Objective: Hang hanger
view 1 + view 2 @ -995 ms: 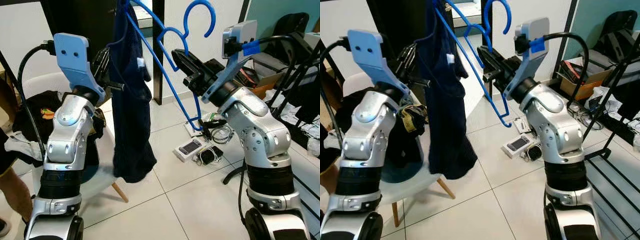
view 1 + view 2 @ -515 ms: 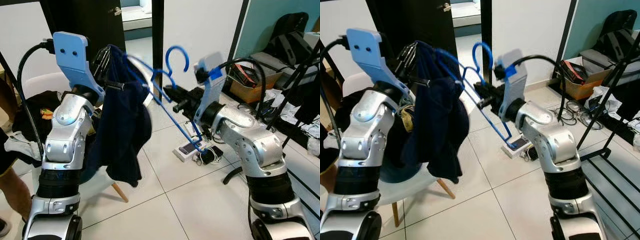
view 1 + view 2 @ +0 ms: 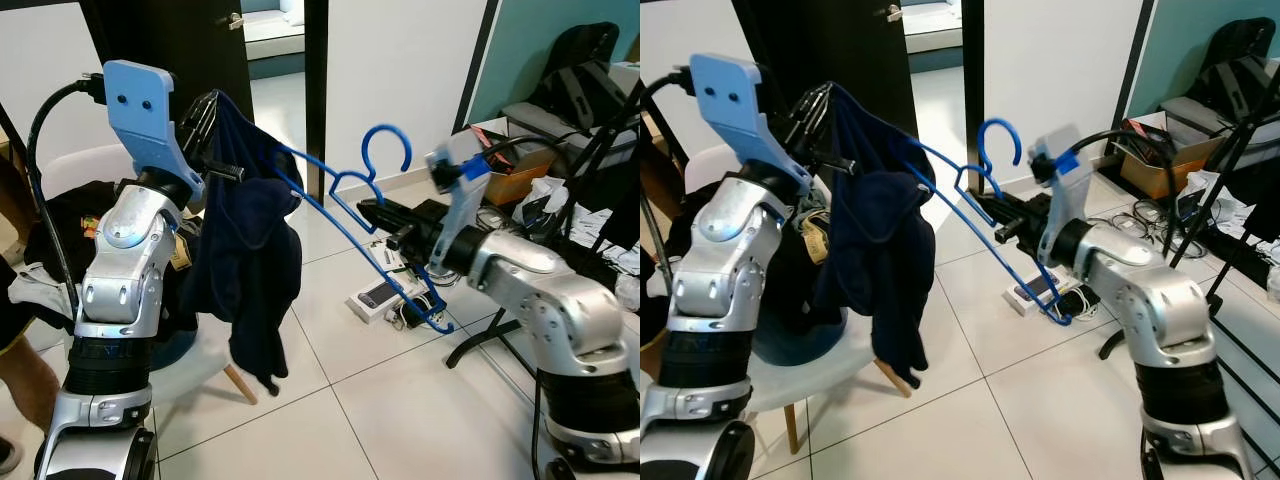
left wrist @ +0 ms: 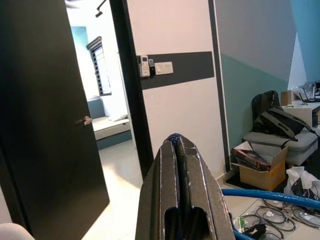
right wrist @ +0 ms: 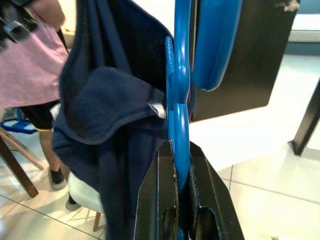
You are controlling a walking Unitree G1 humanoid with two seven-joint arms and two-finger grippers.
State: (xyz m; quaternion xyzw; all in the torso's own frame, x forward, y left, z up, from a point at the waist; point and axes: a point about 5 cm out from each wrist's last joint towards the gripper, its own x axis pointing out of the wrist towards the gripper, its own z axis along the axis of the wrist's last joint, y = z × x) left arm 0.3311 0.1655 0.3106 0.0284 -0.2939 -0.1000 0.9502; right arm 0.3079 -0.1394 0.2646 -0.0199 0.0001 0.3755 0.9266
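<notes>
Between the right gripper's (image 5: 181, 200) pinching fingers sits the blue hanger (image 3: 345, 215).

Person (image 5: 37, 60) cropped, garment-hidden

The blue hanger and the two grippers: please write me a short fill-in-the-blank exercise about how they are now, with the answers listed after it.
1. The right gripper is shut on the ____ hanger.
2. The left gripper holds up a dark ____ garment.
3. The garment hangs over a ____ chair.
4. The hanger's hook points ____.

Missing words: blue; navy; white; upward
</notes>
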